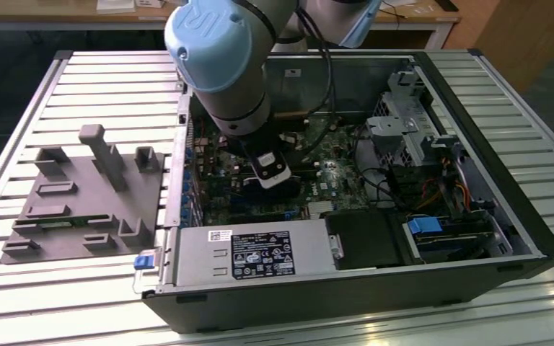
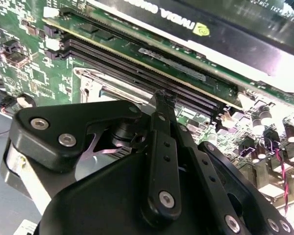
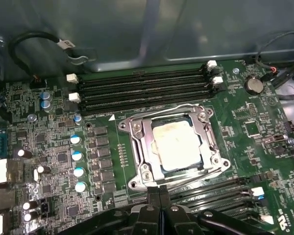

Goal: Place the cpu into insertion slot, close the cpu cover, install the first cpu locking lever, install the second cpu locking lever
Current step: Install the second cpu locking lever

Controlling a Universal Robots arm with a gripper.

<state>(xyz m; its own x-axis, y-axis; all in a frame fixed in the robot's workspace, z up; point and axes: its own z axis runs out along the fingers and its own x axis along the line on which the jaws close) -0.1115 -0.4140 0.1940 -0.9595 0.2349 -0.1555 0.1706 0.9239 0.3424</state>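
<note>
Cpu (image 3: 176, 144) seated in insertion slot (image 3: 137, 147), cpu cover (image 3: 208, 142) down over it; levers' latch state unclear, judged pending; gripper (image 3: 159, 193) fingers pressed together, empty, just beside the slot's edge

One high overview, two close wrist views.
The exterior view looks down into the computer case (image 1: 354, 238); both wrist views share the motherboard (image 3: 54, 147) close up.

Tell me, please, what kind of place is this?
Probably a robotics lab or test workshop. An open computer case lies on a slatted metal table, a grey fixture block sits beside it, and wooden desks stand behind.
</note>
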